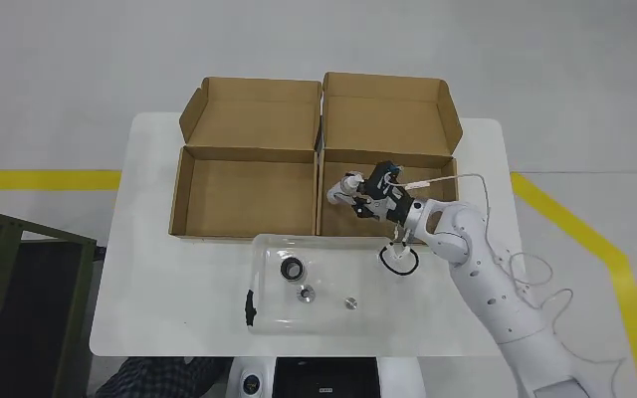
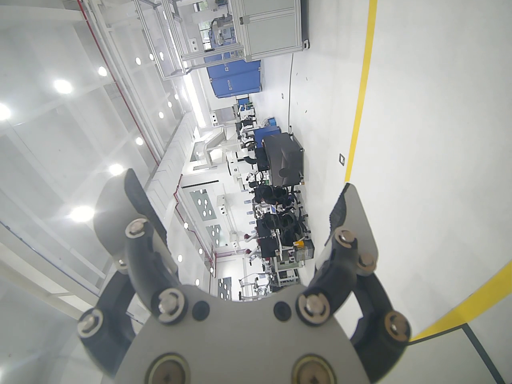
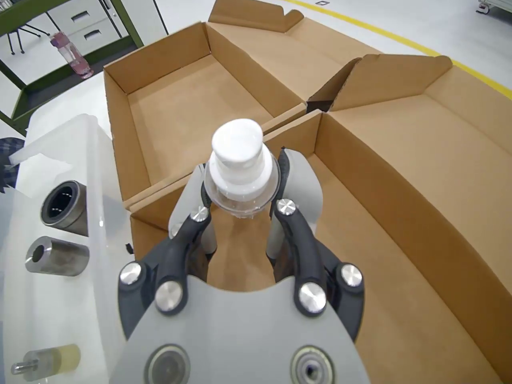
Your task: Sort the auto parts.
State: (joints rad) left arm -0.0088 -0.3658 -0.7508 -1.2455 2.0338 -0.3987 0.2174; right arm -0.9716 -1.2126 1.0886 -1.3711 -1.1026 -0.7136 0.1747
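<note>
- Top view: the right gripper (image 1: 364, 195) hangs over the left part of the right box (image 1: 428, 204), pinching a white plastic part (image 1: 349, 185). The left box (image 1: 244, 194) sits just beside it. Nearer the robot, a clear tray (image 1: 328, 316) holds a dark-bored sleeve (image 1: 292, 270), a steel bush (image 1: 307, 293) and a small shaft piece (image 1: 350, 302).
- Left wrist view: the left gripper (image 2: 240, 185) is spread wide with nothing between its fingers, and it points off into the room, away from the table.
- Right wrist view: the fingers (image 3: 298, 173) press on the clear round collar of the white plastic part (image 3: 237, 149), whose cap sticks out beyond them. The part hangs close to the wall that the two boxes share.
- Risk, as I judge it: let go here, the part could strike that shared wall and tip into the left box, or perch on the rim. The collar is round and smooth, so it might also twist or slip in the pinch if the arm swings sharply.
</note>
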